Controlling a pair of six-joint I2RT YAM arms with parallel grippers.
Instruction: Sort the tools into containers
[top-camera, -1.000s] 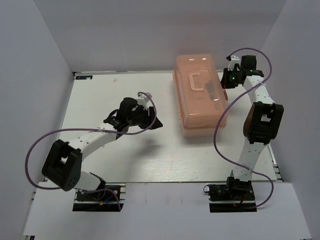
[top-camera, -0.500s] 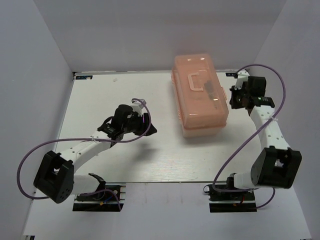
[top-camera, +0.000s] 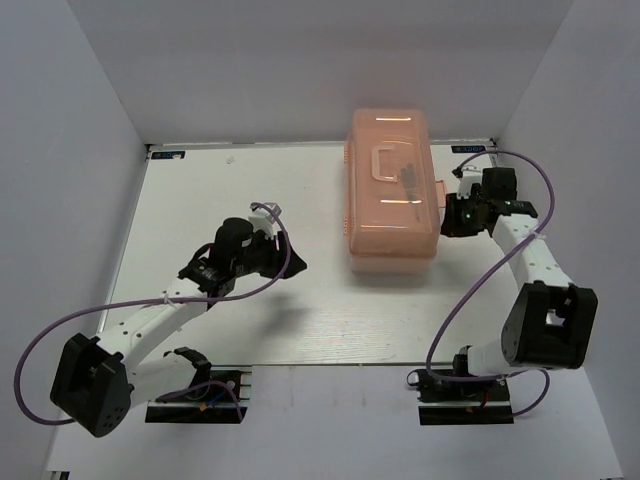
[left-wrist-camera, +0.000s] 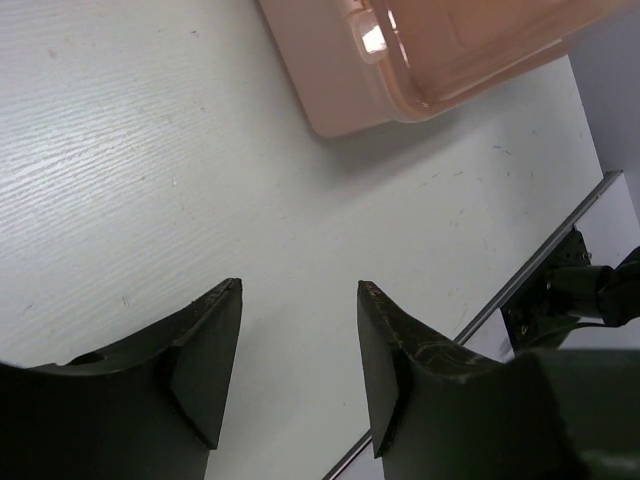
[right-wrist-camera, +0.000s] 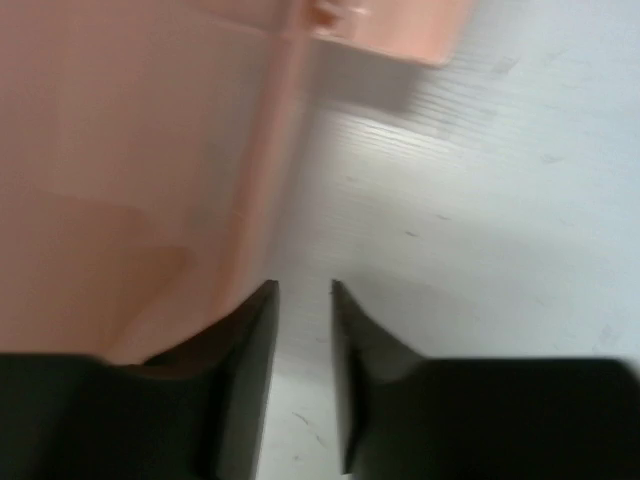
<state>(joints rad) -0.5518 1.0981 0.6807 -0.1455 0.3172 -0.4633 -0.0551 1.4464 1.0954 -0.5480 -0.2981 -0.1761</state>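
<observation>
Toolbox (top-camera: 392, 215) first, from the top camera: the translucent salmon-pink box sits at the far right-of-centre of the white table (top-camera: 200, 200), lid down, its handle (top-camera: 384, 163) toward the far end. A couple of slim dark shapes (top-camera: 411, 182) show through the lid beside the handle. They're probably tools, but they're too small to say which. No loose tools are lying on the table as far as I can see. The left gripper (top-camera: 290, 262) hangs over the bare middle of the table, well apart from the box and pointing roughly its way. The right gripper (top-camera: 449, 219) is tucked just beside the box's right wall, about halfway along it.

Left wrist cam: both fingers (left-wrist-camera: 205, 360) are spread wide with nothing but white tabletop between them, so that hand is plainly open and empty. A rounded corner of the pink box (left-wrist-camera: 400, 70) peeks in at the top, nowhere near the fingertips.

Right wrist cam is pretty blurry. The box wall (right-wrist-camera: 130, 150) fills the whole left side and the table is on the right. The fingers (right-wrist-camera: 245, 370) are only a narrow slit apart, with bare table showing through the gap, so nothing is gripped. The left-hand finger sits right up by the wall, but I honestly can't tell whether it's touching.
</observation>
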